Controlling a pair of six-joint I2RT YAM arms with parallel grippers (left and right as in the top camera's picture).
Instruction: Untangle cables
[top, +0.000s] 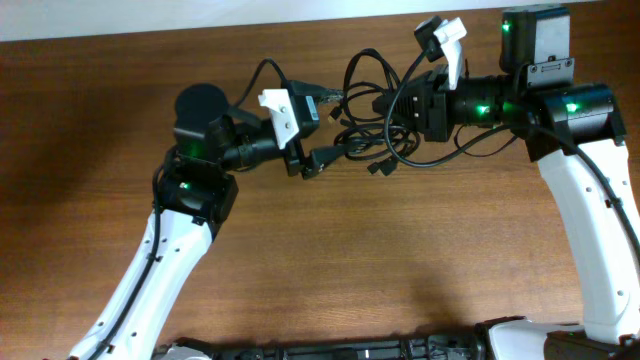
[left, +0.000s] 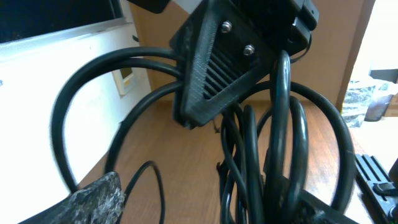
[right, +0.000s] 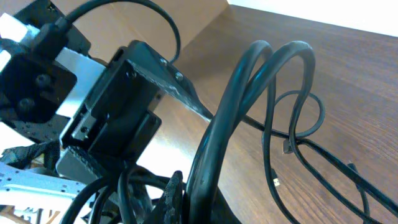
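Observation:
The cables (top: 368, 135) are thin black cords in a looped tangle at the back middle of the table, lifted between both arms. My left gripper (top: 312, 130) is open. In the left wrist view (left: 211, 196) the bundle of cables (left: 273, 155) hangs between its fingers, close to the right finger. My right gripper (top: 386, 108) is shut on the cables; in the right wrist view (right: 199, 193) thick loops of cable (right: 249, 106) rise from between its fingers. Small plug ends (right: 287, 148) dangle over the wood. The two grippers are almost touching.
The brown wooden table (top: 350, 260) stretches toward the front. The white wall edge (top: 200, 15) runs along the back. The opposite arm's black finger (left: 211, 68) fills the top of the left wrist view.

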